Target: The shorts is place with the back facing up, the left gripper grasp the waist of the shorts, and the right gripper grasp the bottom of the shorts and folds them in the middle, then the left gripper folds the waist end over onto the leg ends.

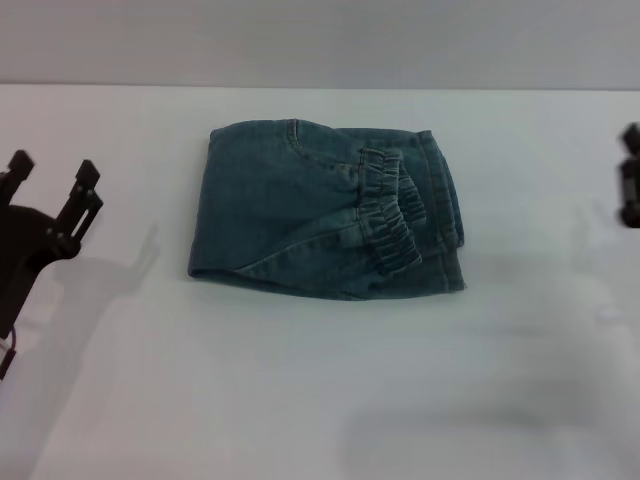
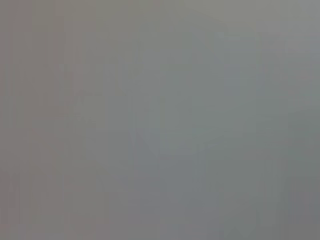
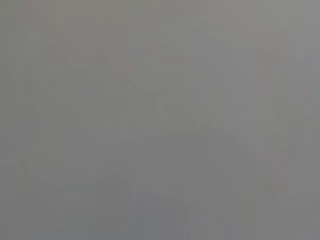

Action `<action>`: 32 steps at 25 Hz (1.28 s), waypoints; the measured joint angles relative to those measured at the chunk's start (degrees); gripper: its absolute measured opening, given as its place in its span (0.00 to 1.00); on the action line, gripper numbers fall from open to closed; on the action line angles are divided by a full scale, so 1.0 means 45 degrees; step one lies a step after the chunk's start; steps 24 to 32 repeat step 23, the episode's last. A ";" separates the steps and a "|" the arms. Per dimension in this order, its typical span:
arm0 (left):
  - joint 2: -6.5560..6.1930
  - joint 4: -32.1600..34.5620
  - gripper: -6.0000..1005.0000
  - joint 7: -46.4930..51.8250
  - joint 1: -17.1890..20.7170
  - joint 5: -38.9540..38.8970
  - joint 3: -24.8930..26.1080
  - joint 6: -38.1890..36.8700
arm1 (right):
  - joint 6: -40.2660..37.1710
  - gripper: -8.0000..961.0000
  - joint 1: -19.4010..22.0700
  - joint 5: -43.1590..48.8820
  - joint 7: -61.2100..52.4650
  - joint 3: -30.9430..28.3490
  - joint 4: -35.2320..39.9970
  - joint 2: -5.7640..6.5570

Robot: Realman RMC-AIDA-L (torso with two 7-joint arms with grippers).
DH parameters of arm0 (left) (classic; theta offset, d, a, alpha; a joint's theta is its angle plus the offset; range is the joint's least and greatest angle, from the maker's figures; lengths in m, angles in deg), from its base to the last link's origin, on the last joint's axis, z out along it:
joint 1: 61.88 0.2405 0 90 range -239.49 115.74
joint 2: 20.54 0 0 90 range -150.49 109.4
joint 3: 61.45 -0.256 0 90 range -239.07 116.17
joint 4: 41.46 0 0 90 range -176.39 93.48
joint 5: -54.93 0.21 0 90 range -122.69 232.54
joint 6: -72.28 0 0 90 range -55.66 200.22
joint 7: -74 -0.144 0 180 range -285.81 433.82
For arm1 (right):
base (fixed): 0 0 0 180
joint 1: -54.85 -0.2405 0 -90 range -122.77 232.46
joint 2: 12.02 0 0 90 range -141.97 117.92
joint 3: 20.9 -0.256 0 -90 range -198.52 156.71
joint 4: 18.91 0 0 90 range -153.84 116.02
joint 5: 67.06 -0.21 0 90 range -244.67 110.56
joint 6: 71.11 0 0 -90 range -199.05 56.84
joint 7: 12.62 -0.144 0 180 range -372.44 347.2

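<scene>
The shorts lay as a compact folded bundle near the middle of the white table, with the waist of the shorts, its ruffled elastic band uppermost, resting on the right half of the bundle beside the leg ends; this arrangement suggested that both folds were already made and the waist end had been laid over toward the hems. The left gripper stood well apart from the garment at the left edge of the head view, its two black fingers spread wide and holding nothing, a posture consistent with release and clearance from the cloth. The right gripper appeared only as a dark sliver at the right edge, also well apart from the shorts; whether its fingers were spread or closed could not be told. The table was plain, matte and bore soft shadows of the arms. Behind it rose a bare grey wall. Both wrist views showed only uniform grey.
</scene>
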 joint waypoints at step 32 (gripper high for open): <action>0.0026 0.0307 0.86 0.0004 0.0044 -0.0089 0.0136 -0.0025 | -0.0384 0.73 0.0545 -0.1468 -0.0103 -0.0094 -0.0275 -0.0023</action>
